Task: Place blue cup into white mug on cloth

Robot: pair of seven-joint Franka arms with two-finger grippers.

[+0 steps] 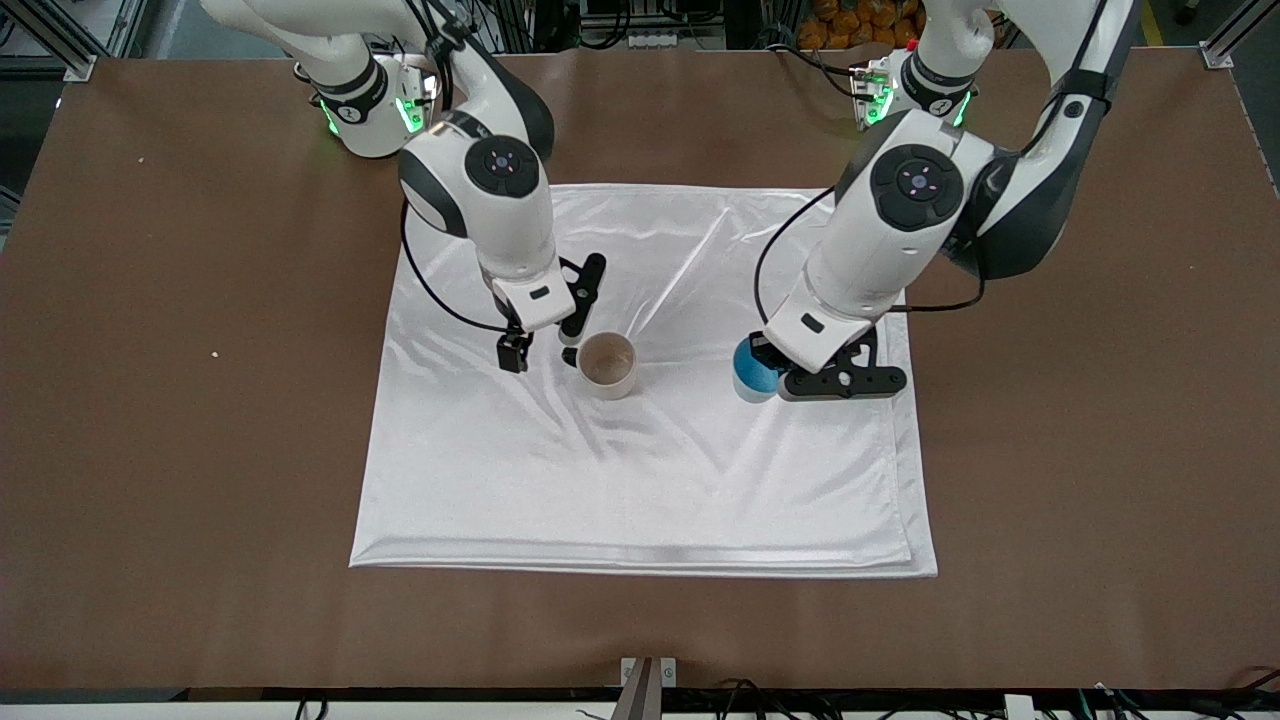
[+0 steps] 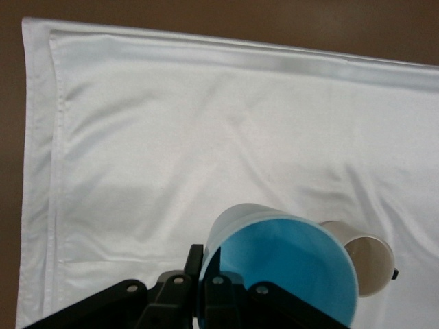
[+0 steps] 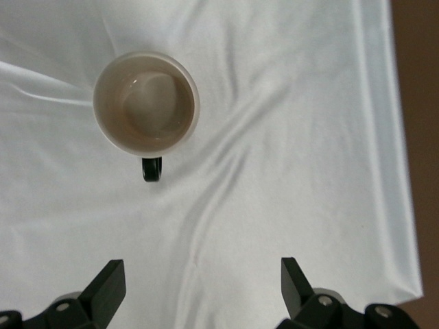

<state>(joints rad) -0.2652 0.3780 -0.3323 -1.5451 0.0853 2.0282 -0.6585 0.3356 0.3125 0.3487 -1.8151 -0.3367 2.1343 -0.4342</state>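
On the cloth (image 1: 640, 470) I see the white mug (image 1: 607, 365) upright, my right gripper (image 1: 545, 352) wide open beside it. My left gripper (image 1: 775, 375) clamps the blue cup (image 1: 752, 372) toward its own end. Next: carry it over the mug's mouth.

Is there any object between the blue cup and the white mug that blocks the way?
Nothing visible does. The left gripper holds the blue cup over the cloth; only bare cloth lies between it and the white mug. The right gripper is open beside the mug.
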